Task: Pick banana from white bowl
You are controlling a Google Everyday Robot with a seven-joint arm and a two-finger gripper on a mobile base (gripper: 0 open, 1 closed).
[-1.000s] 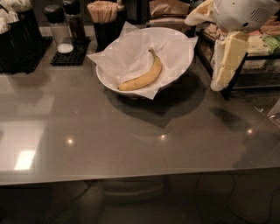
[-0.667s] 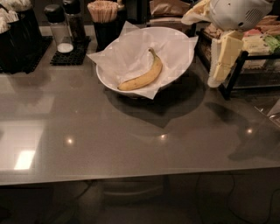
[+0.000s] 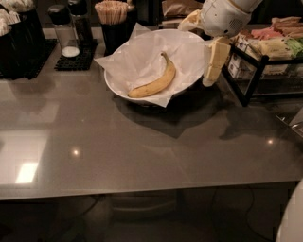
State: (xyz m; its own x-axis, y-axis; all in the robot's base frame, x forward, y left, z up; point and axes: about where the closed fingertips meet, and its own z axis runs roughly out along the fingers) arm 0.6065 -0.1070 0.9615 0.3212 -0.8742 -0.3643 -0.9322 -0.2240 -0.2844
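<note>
On the glossy grey tabletop [image 3: 142,156], toward its far edge, the curved yellow banana [image 3: 154,82] is left lying loose for grasping in the wide paper-lined white bowl [image 3: 115,89], beside whose right rim the pale yellow gripper [image 3: 213,61], fully open, has been brought leftward from the far right corner.

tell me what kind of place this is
Probably an office snack bar or café counter: a cup of stir sticks, a shaker and a rack of packaged snacks. The end effector hangs beside the bowl holding the banana.
</note>
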